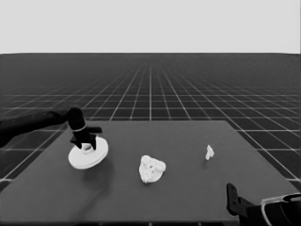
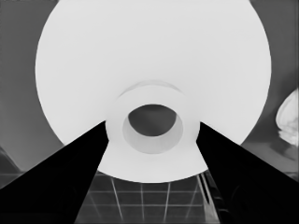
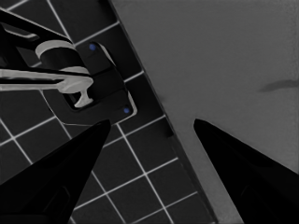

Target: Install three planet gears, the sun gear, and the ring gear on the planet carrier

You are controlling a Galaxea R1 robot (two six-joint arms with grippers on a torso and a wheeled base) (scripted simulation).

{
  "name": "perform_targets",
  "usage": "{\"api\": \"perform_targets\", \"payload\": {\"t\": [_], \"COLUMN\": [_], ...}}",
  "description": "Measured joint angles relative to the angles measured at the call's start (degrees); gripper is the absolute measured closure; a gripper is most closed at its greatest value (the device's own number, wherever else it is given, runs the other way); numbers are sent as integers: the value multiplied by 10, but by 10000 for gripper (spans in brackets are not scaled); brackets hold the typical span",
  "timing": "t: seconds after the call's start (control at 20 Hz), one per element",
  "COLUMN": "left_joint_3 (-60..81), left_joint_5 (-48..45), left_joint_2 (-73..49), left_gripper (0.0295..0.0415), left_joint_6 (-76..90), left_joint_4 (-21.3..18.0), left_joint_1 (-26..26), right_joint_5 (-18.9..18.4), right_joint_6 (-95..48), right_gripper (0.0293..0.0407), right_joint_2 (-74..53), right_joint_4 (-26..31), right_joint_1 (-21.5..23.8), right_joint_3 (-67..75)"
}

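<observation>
I take the larger round part as my landmark; it hangs tilted over the table's left end, its shadow on the surface beneath and to the right. To its right, well apart, sits the smaller round part with gears clustered on it; I cannot count them. Farther right again, a thin white piece stands alone. Nothing lies between the larger part and that cluster. I read no writing or marks on any part.

My left gripper is over the larger part's middle, and in the left wrist view its fingers sit narrowed against both sides of the raised hub, holding the part. The floor grid shows past the disc's rim there.

My right gripper waits far right of the landmark, at the table's near right corner, fingers spread with nothing between them, beside dark machinery with small blue lights.
</observation>
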Motion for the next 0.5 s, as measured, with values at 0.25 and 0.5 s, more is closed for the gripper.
{"api": "perform_targets", "payload": {"t": [0.25, 0.5], "left_joint_3": [-3, -64], "left_joint_5": [28, 27], "left_joint_2": [367, 412], "left_gripper": [362, 362], "left_joint_6": [-363, -348], "left_joint_4": [42, 43], "left_joint_1": [24, 26], "right_joint_5": [0, 0], "right_joint_6": [0, 0], "right_gripper": [315, 315], "right_joint_2": [0, 0], "right_joint_4": [0, 0], "right_joint_1": [0, 0], "right_joint_3": [0, 0]}}
